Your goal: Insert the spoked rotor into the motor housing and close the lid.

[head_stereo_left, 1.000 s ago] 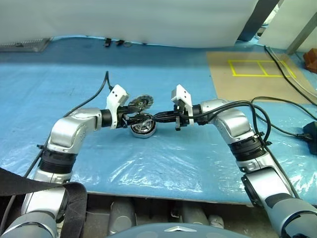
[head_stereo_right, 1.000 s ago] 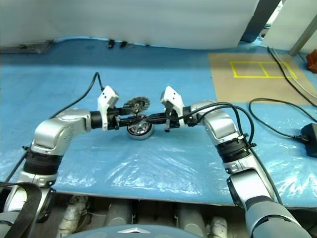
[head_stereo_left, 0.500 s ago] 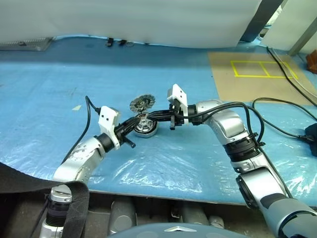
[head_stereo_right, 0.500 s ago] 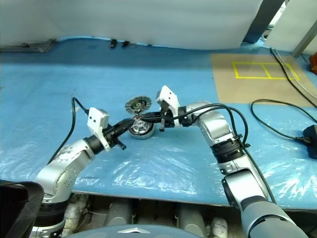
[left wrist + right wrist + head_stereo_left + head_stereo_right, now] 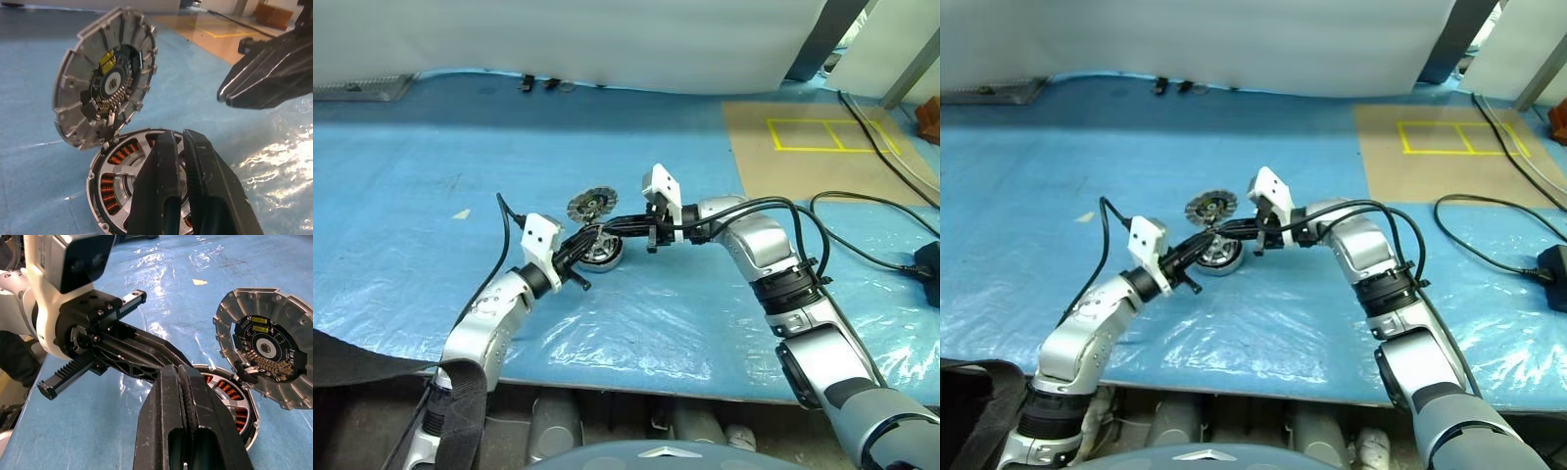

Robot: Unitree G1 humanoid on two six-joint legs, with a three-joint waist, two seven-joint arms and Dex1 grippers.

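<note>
The motor housing, a short silver cylinder with copper windings, lies on the blue sheet at mid-table. Silver spokes of the rotor show across the windings inside it. Its round finned lid stands tilted open behind the housing, circuit side facing it. My left gripper reaches in from the near left, shut, with its tips over the housing's open face and nothing seen between them. My right gripper comes in from the right, shut and empty, its tips just above the housing and close to the left gripper's.
A crinkled blue plastic sheet covers the table. A brown board with a yellow tape rectangle lies at the back right. Black cables and a black adapter sit at the right edge. Small dark items lie along the far edge.
My left gripper has shut, and its arm has dropped so that it now reaches the housing from the near left. The right gripper, housing and open lid stay where they were.
</note>
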